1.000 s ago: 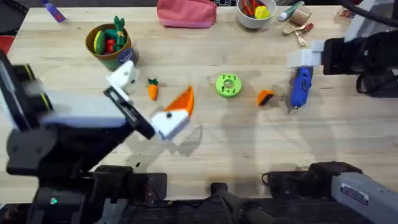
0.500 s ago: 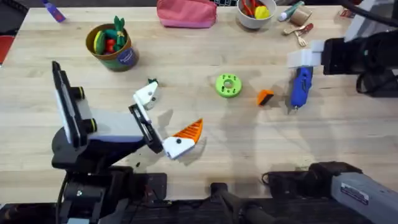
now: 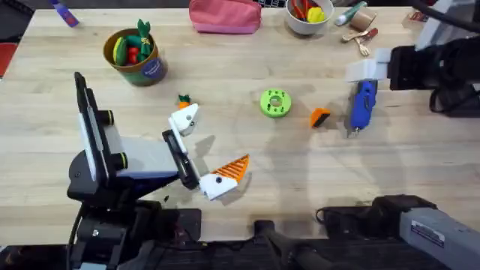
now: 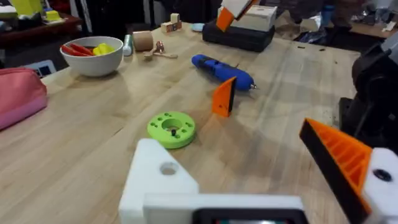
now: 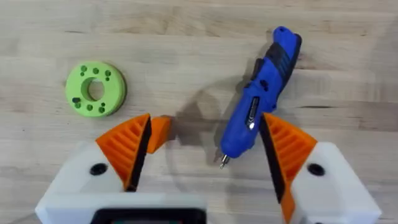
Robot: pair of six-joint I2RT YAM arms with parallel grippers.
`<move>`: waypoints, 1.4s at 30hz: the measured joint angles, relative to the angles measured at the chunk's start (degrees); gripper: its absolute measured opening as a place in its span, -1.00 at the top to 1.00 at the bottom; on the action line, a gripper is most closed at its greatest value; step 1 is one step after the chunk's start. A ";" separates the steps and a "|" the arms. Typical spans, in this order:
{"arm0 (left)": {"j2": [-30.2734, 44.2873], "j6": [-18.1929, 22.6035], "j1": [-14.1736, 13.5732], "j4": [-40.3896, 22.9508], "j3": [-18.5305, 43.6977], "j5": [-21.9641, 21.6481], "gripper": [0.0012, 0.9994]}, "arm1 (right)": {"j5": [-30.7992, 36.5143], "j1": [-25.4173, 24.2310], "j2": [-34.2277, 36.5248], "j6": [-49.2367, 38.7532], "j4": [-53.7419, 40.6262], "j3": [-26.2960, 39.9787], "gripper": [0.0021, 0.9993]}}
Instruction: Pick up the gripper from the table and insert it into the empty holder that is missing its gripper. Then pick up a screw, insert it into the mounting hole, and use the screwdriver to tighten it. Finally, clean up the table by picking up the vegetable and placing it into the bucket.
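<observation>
The left gripper is spread wide and holds nothing; one finger carries an orange pad, the other is the bare holder. The right gripper is also wide and unloaded, with the screwdriver lying on the tabletop between its fingers. The loose gripper rests between the green disc and the screwdriver, well apart from the holder. The wedge could be tipped or pushed away if approached off-centre. The carrot, just beside the holder, could be knocked by the left arm.
</observation>
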 joint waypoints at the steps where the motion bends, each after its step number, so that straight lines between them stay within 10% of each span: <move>1: 0.00 0.13 0.01 0.00 0.00 0.00 -0.97 | 0.00 0.00 -0.01 0.00 -0.01 0.00 -0.98; 42: 0.00 0.39 3.23 -0.68 0.00 4.46 -0.97 | 0.00 0.00 0.00 0.00 0.00 0.00 -0.98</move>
